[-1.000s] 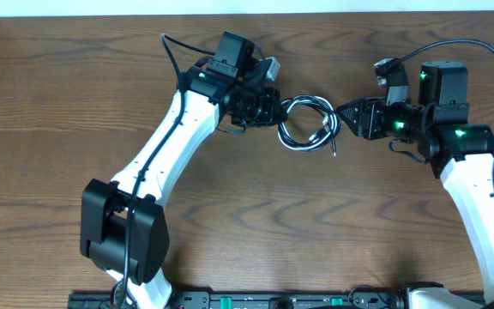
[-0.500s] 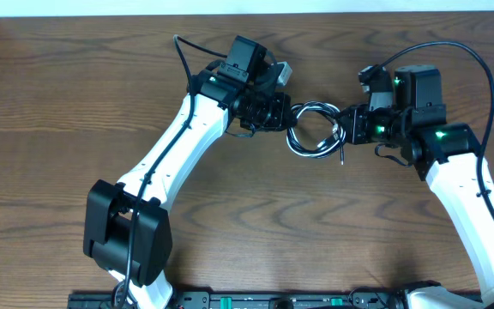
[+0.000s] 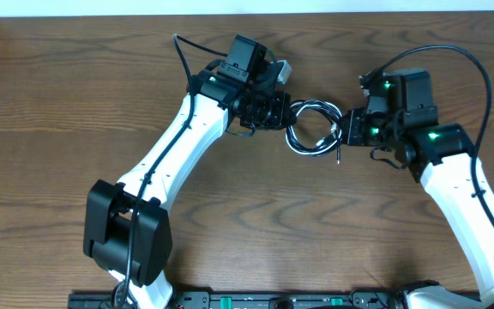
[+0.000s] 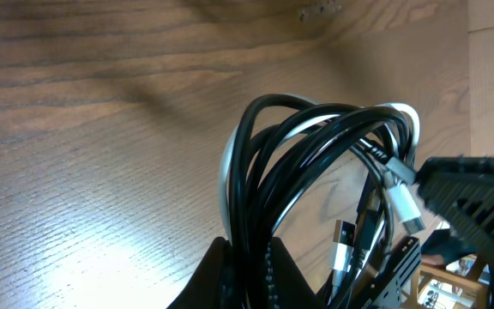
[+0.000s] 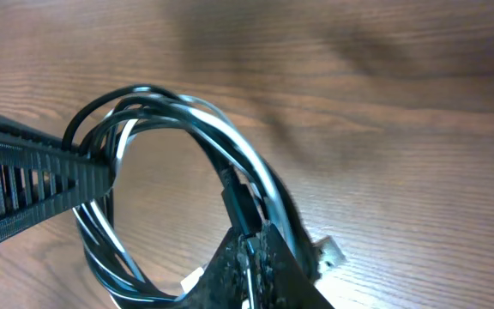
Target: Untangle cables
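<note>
The black and white cables (image 3: pixel 314 106) form one tangled coil held between my two grippers, above the middle of the wooden table (image 3: pixel 247 223). My left gripper (image 3: pixel 283 112) is shut on the coil's left side. In the left wrist view its jaws (image 4: pixel 249 270) pinch the black bundle (image 4: pixel 249 197), with a white strand (image 4: pixel 225 176) alongside. My right gripper (image 3: pixel 343 129) is shut on the coil's right side. In the right wrist view its jaws (image 5: pixel 251 253) clamp a black and a white strand of the cables (image 5: pixel 230 142). A loose plug end (image 5: pixel 328 251) hangs just beside them.
Each wrist view shows the other gripper at the coil's far side: the right gripper (image 4: pixel 427 176) and the left gripper (image 5: pixel 93 176). A black arm wire (image 3: pixel 461 56) arcs over the right arm. The table's back edge (image 3: pixel 247 13) runs close behind both arms.
My right gripper moved left to the coil and shut on its right side. The left arm shifted slightly right, still gripping the coil.
</note>
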Tool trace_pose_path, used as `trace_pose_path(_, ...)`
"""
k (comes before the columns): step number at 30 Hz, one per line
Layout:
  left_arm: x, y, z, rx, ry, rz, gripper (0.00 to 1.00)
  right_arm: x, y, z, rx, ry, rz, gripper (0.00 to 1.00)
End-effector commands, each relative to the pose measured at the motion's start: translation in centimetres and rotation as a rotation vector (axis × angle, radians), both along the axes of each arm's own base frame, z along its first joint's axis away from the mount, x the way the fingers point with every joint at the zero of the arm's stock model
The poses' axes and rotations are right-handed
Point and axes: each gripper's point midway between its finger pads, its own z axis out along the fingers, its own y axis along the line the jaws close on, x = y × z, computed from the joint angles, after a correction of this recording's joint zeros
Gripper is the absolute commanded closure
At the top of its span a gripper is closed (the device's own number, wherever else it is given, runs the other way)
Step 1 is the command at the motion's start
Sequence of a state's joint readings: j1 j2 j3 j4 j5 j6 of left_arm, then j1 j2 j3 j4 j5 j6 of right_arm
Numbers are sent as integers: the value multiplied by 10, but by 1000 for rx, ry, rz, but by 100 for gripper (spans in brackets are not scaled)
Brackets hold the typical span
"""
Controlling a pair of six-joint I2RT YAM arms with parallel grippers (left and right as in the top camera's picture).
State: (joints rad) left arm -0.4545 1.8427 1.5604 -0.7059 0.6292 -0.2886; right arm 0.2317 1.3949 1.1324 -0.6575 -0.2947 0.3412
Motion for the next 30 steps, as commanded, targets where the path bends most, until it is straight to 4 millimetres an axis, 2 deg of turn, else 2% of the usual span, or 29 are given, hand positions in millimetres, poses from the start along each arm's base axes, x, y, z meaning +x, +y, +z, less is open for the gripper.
trace_pose_path(1, 3, -3, 8, -21, -3, 12, 93, 1, 13, -5, 24, 31, -4, 95)
trace_pose_path(2, 3, -3, 8, -23, 0, 14, 93, 2, 15, -7, 26, 37, -3, 95)
trace_pose_path(7, -1, -7, 10, -42, 13, -1, 92, 13, 34, -45, 43, 125, -6, 99)
trace_pose_path(10, -7, -15, 17, -101, 35, -36, 92, 30, 52, -47, 126, 90, 32, 99)
trace_pose_path(12, -9, -17, 20, -121, 44, -43, 93, 37, 55, -41, 149, 61, 20, 94)
trace_pose_path(15, -10, -20, 24, -155, 66, -43, 93, 38, 60, -31, 188, 40, 42, 93)
trace_pose_path(18, -7, -22, 31, -193, 62, -42, 93, 34, 52, -12, 234, 28, 46, 83)
trace_pose_path(19, -3, -19, 32, -196, 61, -28, 92, 29, 47, 5, 274, 14, 54, 75)
trace_pose_path(20, -2, -18, 32, -197, 61, -23, 93, 28, 45, 11, 285, 8, 56, 70)
trace_pose_path(21, 1, -14, 31, -197, 63, -11, 93, 22, 38, 25, 305, -7, 52, 57)
trace_pose_path(23, 4, -11, 31, -197, 61, -1, 93, 15, 28, 38, 309, -23, 36, 53)
trace_pose_path(26, 9, -5, 31, -191, 50, 11, 93, -1, 11, 66, 289, -96, 27, 52)
trace_pose_path(28, 9, -5, 31, -190, 44, 5, 92, -5, 1, 69, 246, -109, -16, 53)
trace_pose_path(30, 10, -6, 31, -193, 39, 5, 93, -8, -6, 59, 195, -78, -57, 55)
